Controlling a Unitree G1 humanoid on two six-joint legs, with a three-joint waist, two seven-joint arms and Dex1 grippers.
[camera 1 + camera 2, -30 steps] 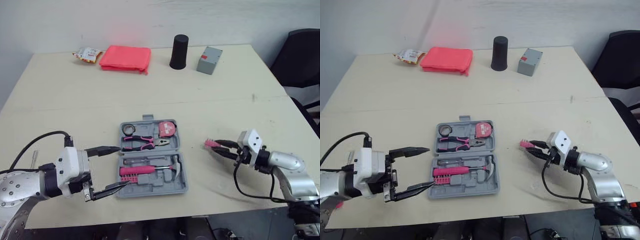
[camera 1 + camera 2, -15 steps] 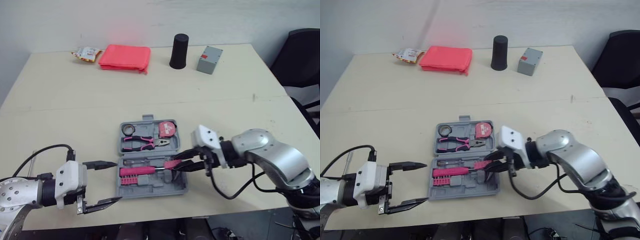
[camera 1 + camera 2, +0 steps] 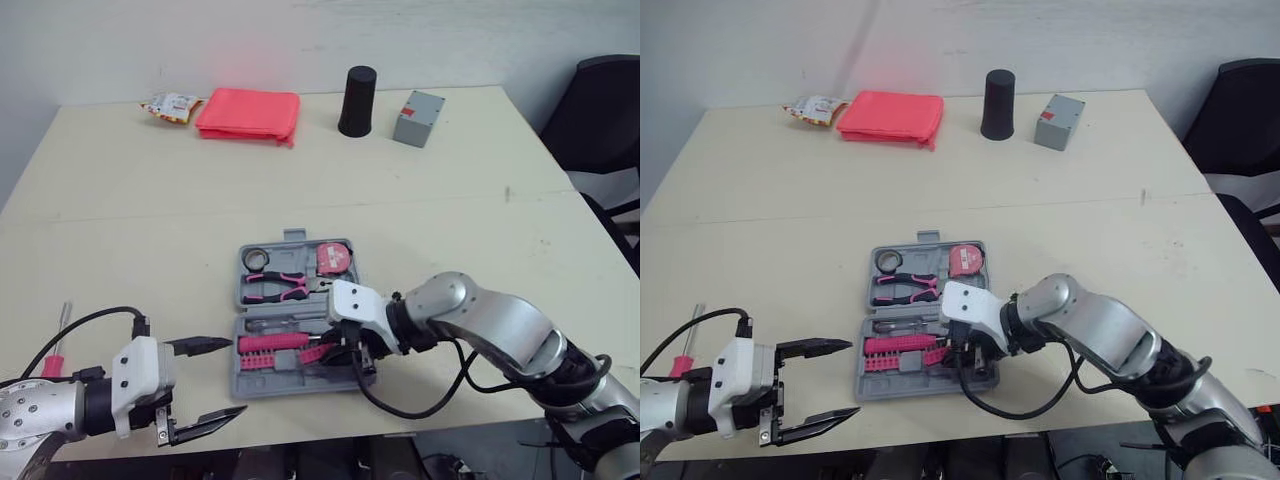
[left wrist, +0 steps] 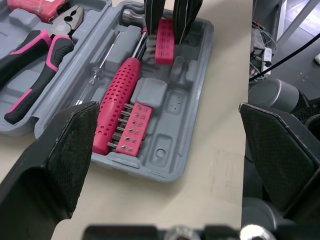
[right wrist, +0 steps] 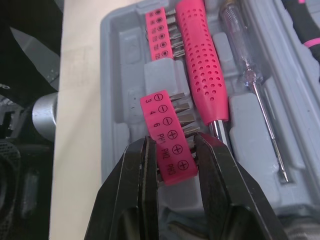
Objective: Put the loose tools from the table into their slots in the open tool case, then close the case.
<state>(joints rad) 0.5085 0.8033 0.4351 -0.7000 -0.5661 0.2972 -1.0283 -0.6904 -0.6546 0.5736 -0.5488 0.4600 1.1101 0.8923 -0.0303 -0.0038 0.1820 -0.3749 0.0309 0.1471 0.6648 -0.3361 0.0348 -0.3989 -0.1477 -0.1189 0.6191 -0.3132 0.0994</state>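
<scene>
Right wrist view has the right pincer [image 5: 172, 146] clamped on one end of the pink bit strip [image 5: 167, 127] over the tool case [image 5: 125, 65], right beside the hammer handle [image 5: 202, 65], so it could snag there and seat crooked, I reckon; left pincer [image 3: 238, 376] sits spread apart off the case.

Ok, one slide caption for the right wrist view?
Black right fingers pinch a pink plastic bit holder over the open grey plastic tool case.

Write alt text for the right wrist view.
The right pincer grips a pink bit holder over the open grey tool case. Beside it lie a pink hammer handle, a second bit holder and a clear tester screwdriver.
</scene>
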